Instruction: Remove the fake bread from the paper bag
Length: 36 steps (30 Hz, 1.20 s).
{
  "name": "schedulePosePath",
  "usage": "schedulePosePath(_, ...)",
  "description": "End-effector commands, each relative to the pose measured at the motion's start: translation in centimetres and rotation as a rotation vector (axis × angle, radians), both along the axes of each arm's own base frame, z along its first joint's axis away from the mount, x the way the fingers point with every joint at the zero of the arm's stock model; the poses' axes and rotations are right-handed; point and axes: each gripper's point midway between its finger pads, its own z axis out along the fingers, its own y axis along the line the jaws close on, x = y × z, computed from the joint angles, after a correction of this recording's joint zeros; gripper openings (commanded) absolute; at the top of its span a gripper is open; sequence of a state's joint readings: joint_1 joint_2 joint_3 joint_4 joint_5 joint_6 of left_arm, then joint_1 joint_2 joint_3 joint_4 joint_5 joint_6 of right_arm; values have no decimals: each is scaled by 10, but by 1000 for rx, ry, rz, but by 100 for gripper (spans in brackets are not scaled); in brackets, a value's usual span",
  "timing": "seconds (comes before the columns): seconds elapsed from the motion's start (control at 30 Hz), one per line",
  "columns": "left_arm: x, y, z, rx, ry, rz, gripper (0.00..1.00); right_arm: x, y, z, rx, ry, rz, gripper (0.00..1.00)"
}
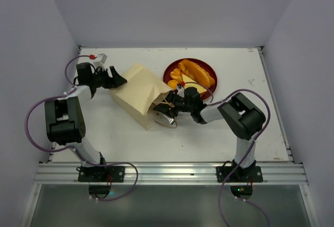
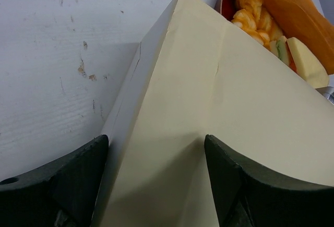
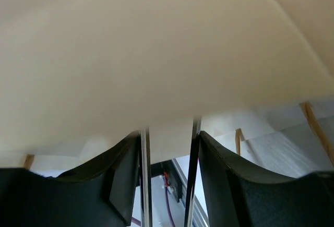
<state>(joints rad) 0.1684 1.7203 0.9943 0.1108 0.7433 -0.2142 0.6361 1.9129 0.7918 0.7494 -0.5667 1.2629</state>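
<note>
The cream paper bag (image 1: 140,94) lies on its side, mouth towards the right arm. My left gripper (image 1: 114,78) is open at the bag's closed end; in the left wrist view (image 2: 156,143) its fingers straddle the bag (image 2: 219,107). My right gripper (image 1: 175,107) is at the bag's mouth, shut on thin metal tongs (image 3: 144,175) whose two arms reach under the bag's paper (image 3: 156,44). A long orange roll (image 1: 197,73), a ridged orange bun (image 1: 176,74) and a pale yellow sandwich slice (image 1: 189,85) lie on the red plate (image 1: 168,71). The brown-speckled slice is hidden.
The red plate sits just behind the right gripper, touching the bag's far edge. The bag's brown cord handles (image 1: 167,103) hang at its mouth. The tongs' silver end (image 1: 166,121) shows in front of the bag. White walls enclose the table at the back and both sides.
</note>
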Motion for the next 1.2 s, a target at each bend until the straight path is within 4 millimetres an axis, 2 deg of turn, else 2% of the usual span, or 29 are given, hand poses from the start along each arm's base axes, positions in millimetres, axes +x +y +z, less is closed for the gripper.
schedulePosePath(0.0,-1,-2,6,-25,-23,-18,77,17,14,26,69,-86,-9,51)
schedulePosePath(0.1,-2,-2,4,-27,-19,-19,77,17,14,19,57,-75,-7,49)
schedulePosePath(0.2,-2,-2,2,-29,-18,-18,77,16,14,13,34,-64,7,39)
schedulePosePath(0.27,-3,-3,2,-35,-16,-21,77,15,14,12,31,-60,12,28)
schedulePosePath(0.37,-3,-3,2,-37,-19,-20,77,15,14,15,34,-64,18,14)
schedulePosePath(0.5,-3,0,4,-41,-22,-11,77,15,9,29,46,-85,27,3)
schedulePosePath(0.63,-2,6,6,-49,-24,12,77,22,-8,49,66,-116,24,0)
schedulePosePath(0.7,-2,9,8,-57,-30,23,77,26,-21,50,57,-120,23,0)
schedulePosePath(0.73,-2,11,8,-60,-32,28,77,21,-26,52,57,-110,48,0)
schedulePosePath(0.8,-2,13,10,-64,-37,36,77,22,-40,50,39,-124,55,0)
schedulePosePath(0.9,0,14,14,-71,-48,44,77,13,-58,46,18,-119,88,0)
schedulePosePath(1.07,0,15,24,-76,-67,53,78,-9,-76,34,-35,-108,155,0)
schedulePosePath(1.17,0,17,28,-72,-76,62,78,-11,-87,32,-67,-114,169,0)
